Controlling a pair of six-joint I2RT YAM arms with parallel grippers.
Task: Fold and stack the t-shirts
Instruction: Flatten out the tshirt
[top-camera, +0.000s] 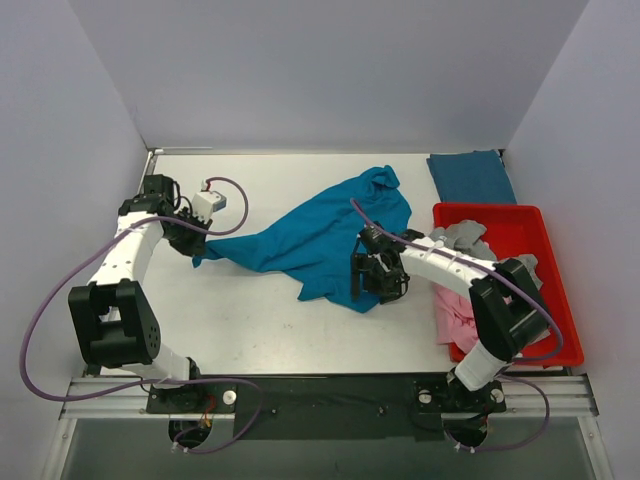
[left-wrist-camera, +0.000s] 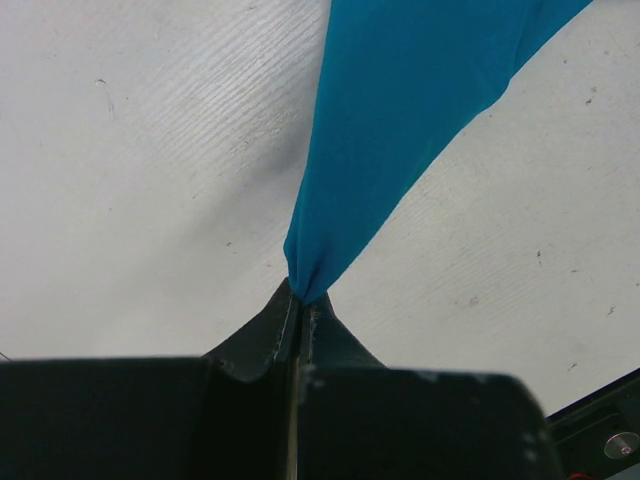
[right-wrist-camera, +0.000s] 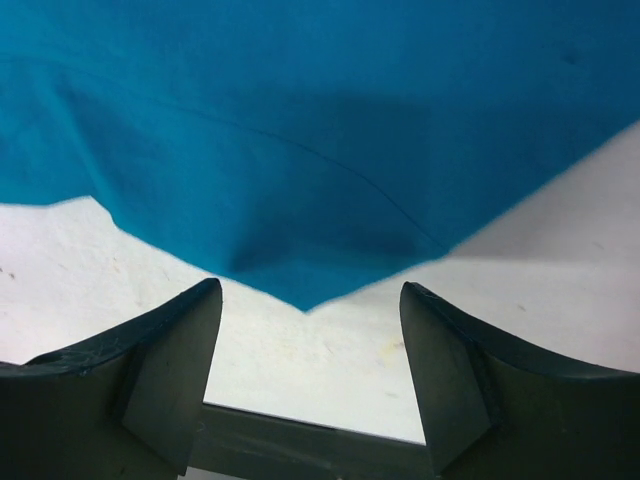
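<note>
White table (top-camera: 250, 330) fills the overhead view, boxed in by pale grey walls (top-camera: 340, 70). One teal t-shirt (top-camera: 330, 240) lies crumpled and stretched across its middle, not yet folded. The left gripper (left-wrist-camera: 302, 305) is clamped on a bunched tip of that shirt at its left end. The cloth runs taut away from the jaws, probably to anchor one corner while the shirt is pulled flat. The right gripper (right-wrist-camera: 310, 292) hangs with its fingers spread wide and grasping nothing, just at the shirt's near right edge, likely lined up to take a second corner. At the right stands a red tray (top-camera: 545, 225) holding a grey t-shirt (top-camera: 462, 238) and a pink t-shirt (top-camera: 455, 318). Beyond the tray, at the far right corner, a folded teal t-shirt (top-camera: 470, 175) lies flat, likely the start of the stack.

Only the overhead view shows the tray, the folded shirt and both arms together. The left wrist view alone proves the pinch: the jaws meet on the cloth. The right wrist view alone shows a pointed corner of the shirt lying on the table between the open fingers, apart from both.
</note>
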